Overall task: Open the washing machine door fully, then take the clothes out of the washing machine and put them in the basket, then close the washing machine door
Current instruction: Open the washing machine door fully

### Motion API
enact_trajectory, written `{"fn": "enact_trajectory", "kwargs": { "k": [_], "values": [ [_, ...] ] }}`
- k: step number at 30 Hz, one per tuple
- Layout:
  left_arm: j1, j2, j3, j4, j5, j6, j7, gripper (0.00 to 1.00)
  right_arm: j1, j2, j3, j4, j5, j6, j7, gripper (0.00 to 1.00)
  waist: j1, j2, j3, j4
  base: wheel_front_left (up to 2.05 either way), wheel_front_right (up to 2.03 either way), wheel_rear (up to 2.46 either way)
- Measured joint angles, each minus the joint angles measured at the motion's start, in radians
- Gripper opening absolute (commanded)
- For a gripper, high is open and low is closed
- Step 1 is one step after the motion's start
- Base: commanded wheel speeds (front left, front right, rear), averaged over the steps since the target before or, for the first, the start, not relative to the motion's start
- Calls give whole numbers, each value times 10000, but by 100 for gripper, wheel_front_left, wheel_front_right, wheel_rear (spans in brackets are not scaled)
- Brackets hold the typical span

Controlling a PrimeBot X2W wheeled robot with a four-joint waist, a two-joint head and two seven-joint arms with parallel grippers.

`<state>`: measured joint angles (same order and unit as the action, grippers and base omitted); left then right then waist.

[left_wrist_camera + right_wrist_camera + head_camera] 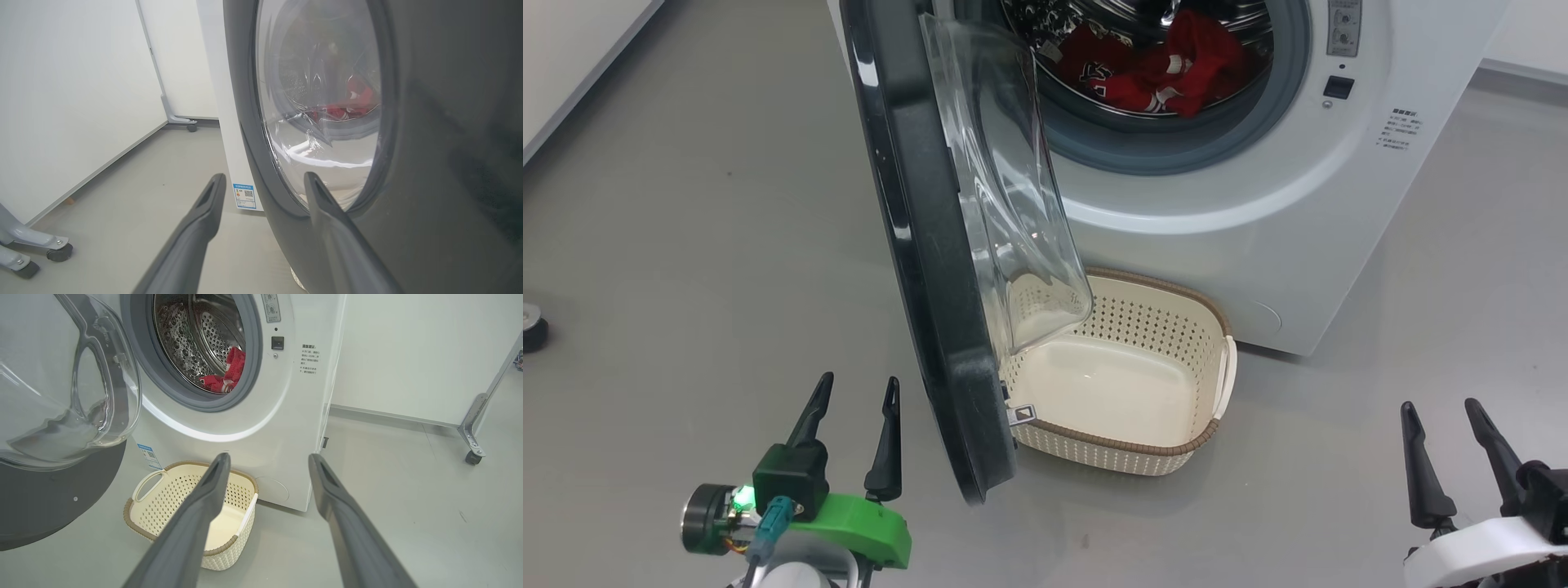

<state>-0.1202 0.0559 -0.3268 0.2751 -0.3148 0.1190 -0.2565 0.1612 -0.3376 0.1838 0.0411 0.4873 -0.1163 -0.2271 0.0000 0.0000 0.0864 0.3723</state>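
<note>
In front of the washing machine [1258, 204], the washing machine door [931, 269] is standing only part open, its glass bowl overhanging the left end of the basket [1111, 445]. The clothes [1168, 69] are lying in the drum. The left gripper [859, 380] is hovering just beside the door's outer face, jaws wide, holding nothing. The right gripper [1439, 404] is hanging well apart, likewise spread and empty.

Risks, as judged: a push on the outer face would be swinging the door shut; a jersey being lifted out could be catching the bowl and dropping beside the basket.

One washing machine [1217, 212], one door [931, 269], one basket [1111, 445]. Red clothes [1176, 69] are all bunched up, can't count them.
</note>
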Motion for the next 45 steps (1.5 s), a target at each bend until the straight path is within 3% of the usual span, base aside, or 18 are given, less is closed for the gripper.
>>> {"fn": "enact_trajectory", "kwargs": {
  "k": [23,24,27,45],
  "values": [
    [0,-17,31,54,12,0,0,100,114,318,127,-8,-316,-23,-71,100,0,0,-1,32,0,0,0],
    [0,-17,35,67,12,0,0,93,114,322,127,-8,-322,-23,-71,100,0,0,-2,33,0,0,0],
    [0,-19,38,100,13,0,0,1,114,349,125,-8,-328,-23,-71,100,0,0,-2,39,0,0,0],
    [-22,27,792,-286,140,0,0,0,114,460,105,-10,-426,-25,-71,100,0,0,26,58,0,0,0]
  ]
}}
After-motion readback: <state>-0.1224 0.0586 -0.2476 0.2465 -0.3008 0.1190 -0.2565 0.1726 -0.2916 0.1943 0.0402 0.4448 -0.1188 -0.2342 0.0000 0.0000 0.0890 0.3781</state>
